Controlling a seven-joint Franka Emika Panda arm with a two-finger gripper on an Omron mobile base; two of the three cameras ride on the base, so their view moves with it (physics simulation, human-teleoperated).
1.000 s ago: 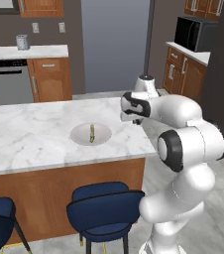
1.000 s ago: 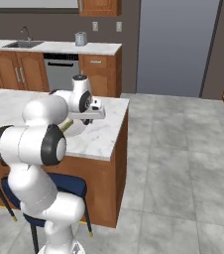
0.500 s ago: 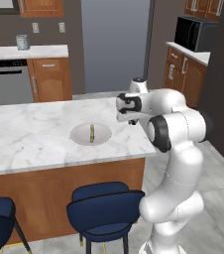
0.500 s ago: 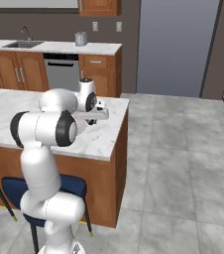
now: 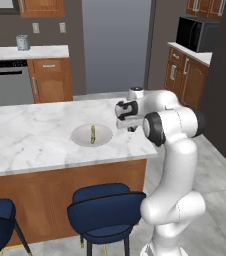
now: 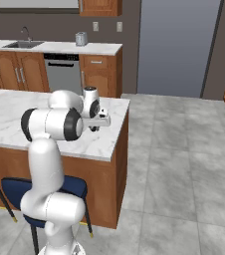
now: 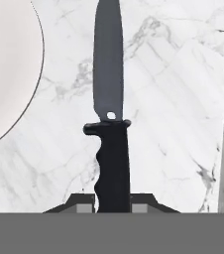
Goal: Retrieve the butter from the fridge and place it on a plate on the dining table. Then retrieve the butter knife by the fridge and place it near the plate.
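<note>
Butter (image 5: 92,134) already on plate (image 5: 80,135) mid-frame, fingers (image 5: 130,129) clamped on butter knife (image 7: 109,124) w/ blade over marble surface (image 5: 30,135) just right of plate — only set-down left, I'd say.

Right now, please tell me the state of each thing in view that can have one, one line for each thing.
butter: lying on the plate.
plate: flat on the dining table, holding the butter.
butter knife: gripped by its black handle, blade pointing away from the tool, beside the plate.
tool: shut on the butter knife, above the marble.
dining table: carries the plate near its end.
</note>
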